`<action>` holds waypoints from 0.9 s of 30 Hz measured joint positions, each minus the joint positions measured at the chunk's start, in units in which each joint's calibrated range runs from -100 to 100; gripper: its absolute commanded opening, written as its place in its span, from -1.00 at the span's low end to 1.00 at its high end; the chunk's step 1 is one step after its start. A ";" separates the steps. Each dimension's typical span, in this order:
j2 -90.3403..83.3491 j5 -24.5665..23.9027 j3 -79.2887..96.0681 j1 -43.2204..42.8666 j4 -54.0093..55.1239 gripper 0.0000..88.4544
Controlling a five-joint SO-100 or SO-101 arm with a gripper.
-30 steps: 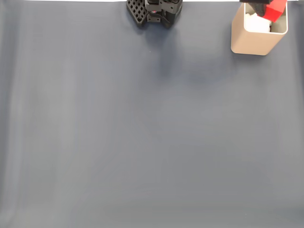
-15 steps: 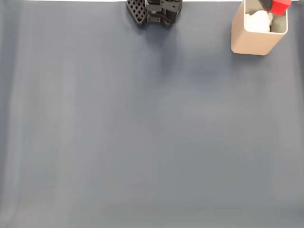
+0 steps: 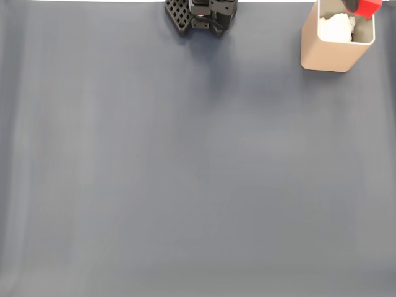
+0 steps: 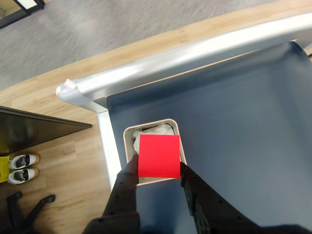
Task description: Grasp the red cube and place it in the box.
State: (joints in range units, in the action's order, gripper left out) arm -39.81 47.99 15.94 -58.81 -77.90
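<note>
In the wrist view the red cube is pinched between two black fingers, and my gripper is shut on it, held high above the open top of the beige box. White crumpled material lies inside the box. In the fixed view the box stands at the table's top right corner, and the red cube shows at the frame's top edge over the box's far right rim.
A second black gripper sits at the top middle of the dark grey mat. In the wrist view the table's metal edge runs behind the box, with wooden floor and a pair of shoes beyond it.
The red cube and the gripper have risen and shifted toward the top edge of the fixed view over the box; little moved in the last half second.
</note>
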 measured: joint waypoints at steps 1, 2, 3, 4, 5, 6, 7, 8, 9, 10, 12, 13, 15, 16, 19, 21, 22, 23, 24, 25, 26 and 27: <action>0.00 0.00 0.00 -0.08 0.00 -0.98; 0.00 -0.10 0.00 -0.08 0.00 -0.98; 0.00 -0.34 0.00 -0.08 0.00 -0.97; 0.00 -0.78 0.00 -0.23 0.00 -0.93; 0.00 -0.78 0.00 -0.30 0.00 -0.87; 0.00 -0.78 0.00 -0.30 0.00 -0.84; 0.00 -0.73 0.00 -0.30 0.00 -0.76; 0.00 -0.63 0.00 -0.30 0.24 -0.73; 0.00 -0.78 0.00 -0.30 0.41 -0.70; 0.00 -0.93 0.00 -0.30 1.14 -0.66; 0.00 -1.17 0.00 -0.30 2.60 -0.60; 0.00 -1.22 0.00 -0.30 3.17 -0.57; 0.00 -1.32 0.00 -0.30 3.90 -0.51; 0.00 -1.32 0.00 -0.30 4.06 -0.47; 0.00 -1.32 0.00 -0.30 5.04 -0.36; -0.27 -1.32 0.00 -0.30 5.44 -0.31; -0.36 -1.32 0.00 -0.30 5.61 -0.29; -0.36 -1.32 0.00 -0.30 5.61 -0.27; -0.36 -1.32 0.00 -0.30 5.61 -0.25; -0.36 -1.32 0.00 -0.30 5.61 -0.22; -0.36 -1.22 0.00 -0.30 5.69 -0.20; -0.36 -1.12 0.00 -0.30 5.69 -0.19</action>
State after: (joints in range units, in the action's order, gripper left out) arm -40.17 46.86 15.94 -59.11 -72.22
